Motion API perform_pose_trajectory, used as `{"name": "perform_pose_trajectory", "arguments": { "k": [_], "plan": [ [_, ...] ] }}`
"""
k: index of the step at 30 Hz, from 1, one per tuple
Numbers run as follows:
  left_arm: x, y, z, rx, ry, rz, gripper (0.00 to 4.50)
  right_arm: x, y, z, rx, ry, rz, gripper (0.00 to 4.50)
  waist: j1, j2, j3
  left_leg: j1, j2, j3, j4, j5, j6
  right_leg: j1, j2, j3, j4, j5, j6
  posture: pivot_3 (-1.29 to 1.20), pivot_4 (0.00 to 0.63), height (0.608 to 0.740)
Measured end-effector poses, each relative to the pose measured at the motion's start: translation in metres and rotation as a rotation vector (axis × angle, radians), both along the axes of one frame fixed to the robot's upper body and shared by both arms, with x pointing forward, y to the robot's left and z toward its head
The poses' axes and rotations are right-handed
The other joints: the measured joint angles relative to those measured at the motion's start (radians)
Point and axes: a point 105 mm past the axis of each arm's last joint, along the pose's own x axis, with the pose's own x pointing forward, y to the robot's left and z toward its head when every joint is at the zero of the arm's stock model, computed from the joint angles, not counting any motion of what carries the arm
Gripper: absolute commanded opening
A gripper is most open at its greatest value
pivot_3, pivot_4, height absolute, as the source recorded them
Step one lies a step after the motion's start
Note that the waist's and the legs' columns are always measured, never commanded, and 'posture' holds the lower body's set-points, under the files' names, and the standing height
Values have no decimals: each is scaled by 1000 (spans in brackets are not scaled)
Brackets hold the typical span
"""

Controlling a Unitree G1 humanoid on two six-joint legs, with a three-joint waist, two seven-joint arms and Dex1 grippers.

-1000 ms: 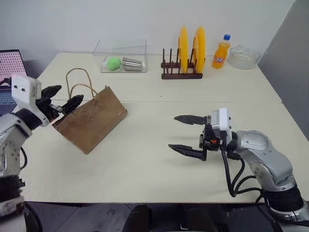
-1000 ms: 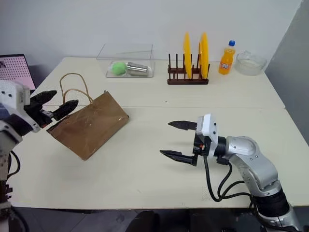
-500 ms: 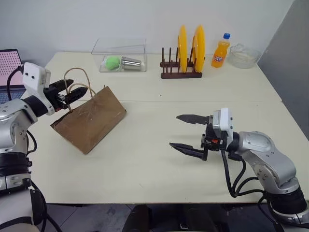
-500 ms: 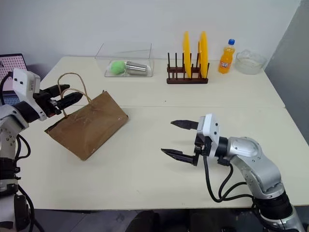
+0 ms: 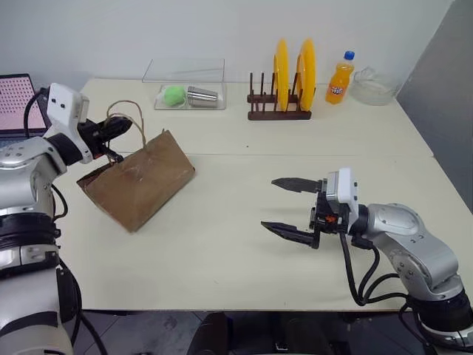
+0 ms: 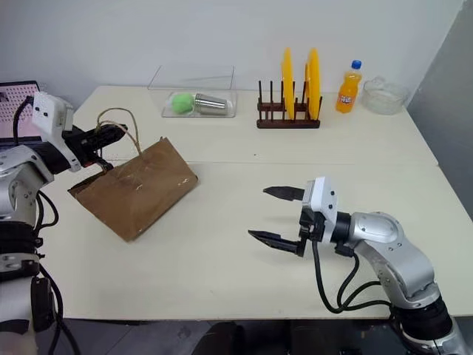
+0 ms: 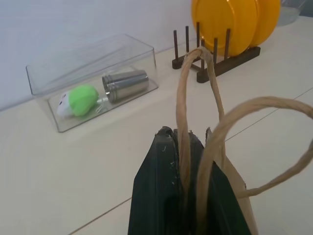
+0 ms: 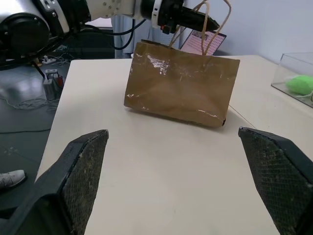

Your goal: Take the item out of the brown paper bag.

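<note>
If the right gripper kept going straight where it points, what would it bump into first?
Probably the brown bag. The open right gripper points across bare table straight at it, with nothing between them.

Robot test lab or office room. Plain white wall point(image 5: 111, 29), cream table point(image 5: 222, 244) staged with a mixed prop set: dish rack point(image 5: 279, 112) with yellow plates, clear plastic box point(image 5: 185, 85), soda bottle point(image 5: 338, 78). Laptop point(image 5: 16, 103) behind left gripper point(image 5: 118, 127); cables on grey floor point(image 8: 29, 98).
</note>
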Motion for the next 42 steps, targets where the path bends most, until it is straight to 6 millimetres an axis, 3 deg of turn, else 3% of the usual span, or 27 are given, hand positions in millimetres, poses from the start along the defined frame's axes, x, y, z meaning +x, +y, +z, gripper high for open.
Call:
{"name": "perform_pose_trajectory", "arguments": {
  "k": [8, 12, 26, 38, 42],
  "plan": [
    [20, -40, 54, 7, -117, -146, 19, -2, -10, 2, 2, 11, -57, 4500, 1, -1, 1, -1, -1, 0, 2, 0, 0, 0, 0, 0, 0, 1, 1, 0, 150, 740],
    [28, -62, 65, -7, -140, -217, 19, 0, -18, 0, -6, 24, -113, 4500, 0, -2, 1, -1, -1, 0, 2, 0, 0, 0, 0, 0, 1, 1, 1, 0, 150, 740],
    [54, -147, 66, -59, -152, -405, 19, -8, -45, -7, -24, 50, -317, 4500, -3, -3, 1, -5, -1, 2, 2, 0, 0, -5, 0, 1, 1, 1, 2, 0, 150, 740],
    [67, -194, 53, -115, -107, -404, 19, -13, -53, -11, -11, 85, -405, 4500, -2, -4, 2, -5, -1, 3, 4, 0, 0, -4, 0, 2, 3, -1, 6, 0, 150, 740],
    [68, -203, 63, -139, -127, -401, 19, -12, -56, -11, -8, 87, -430, 4500, -2, -4, 2, -5, -1, 3, 4, 0, 0, -4, 0, 2, 3, -1, 6, 0, 150, 740]
  ]
}}
